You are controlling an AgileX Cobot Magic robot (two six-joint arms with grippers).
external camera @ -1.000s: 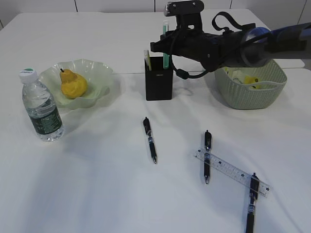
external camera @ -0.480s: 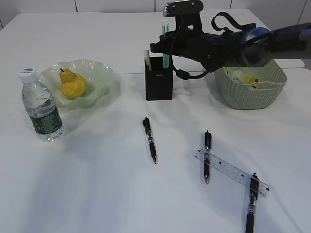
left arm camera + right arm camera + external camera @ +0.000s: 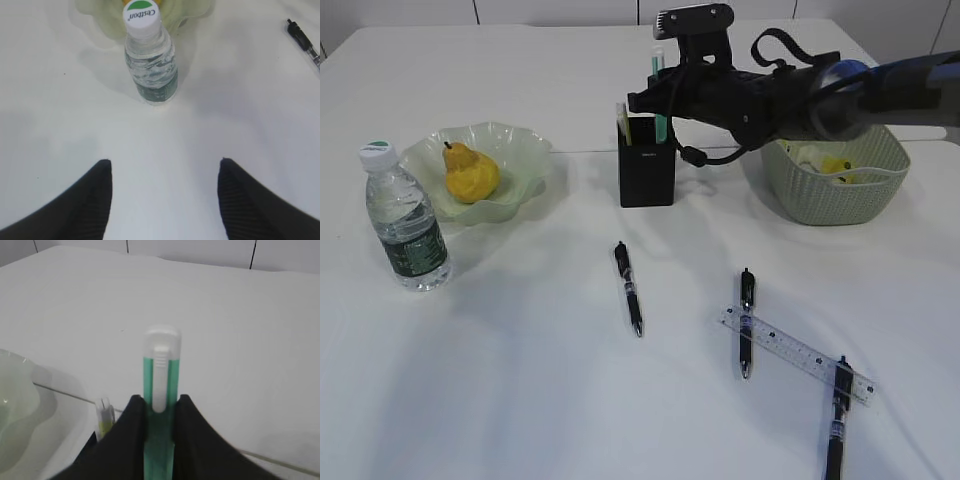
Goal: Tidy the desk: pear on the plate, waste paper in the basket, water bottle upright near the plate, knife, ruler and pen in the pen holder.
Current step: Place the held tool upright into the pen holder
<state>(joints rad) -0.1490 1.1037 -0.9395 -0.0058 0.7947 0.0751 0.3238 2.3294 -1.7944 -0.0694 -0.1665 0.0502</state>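
My right gripper (image 3: pixel 658 100) (image 3: pixel 159 399) is shut on a green knife (image 3: pixel 661 70) (image 3: pixel 161 370) with a white slider, held upright with its lower end at the mouth of the black pen holder (image 3: pixel 647 172). A yellow-white item (image 3: pixel 623 122) (image 3: pixel 104 416) stands in the holder. The pear (image 3: pixel 470 172) lies on the green plate (image 3: pixel 520 142). The water bottle (image 3: pixel 405 220) (image 3: pixel 150 60) stands upright beside the plate. My left gripper (image 3: pixel 163 162) hangs open in front of the bottle. The clear ruler (image 3: pixel 798 353) lies on the desk at front right.
Three black pens (image 3: pixel 628 287) (image 3: pixel 745 320) (image 3: pixel 836 420) lie on the desk, two of them across the ruler. The sage-green basket (image 3: pixel 835 195) at right holds crumpled paper (image 3: pixel 832 162). The right arm reaches in over the basket.
The right gripper with the knife has edged slightly down above the pen holder. Nothing else has moved.
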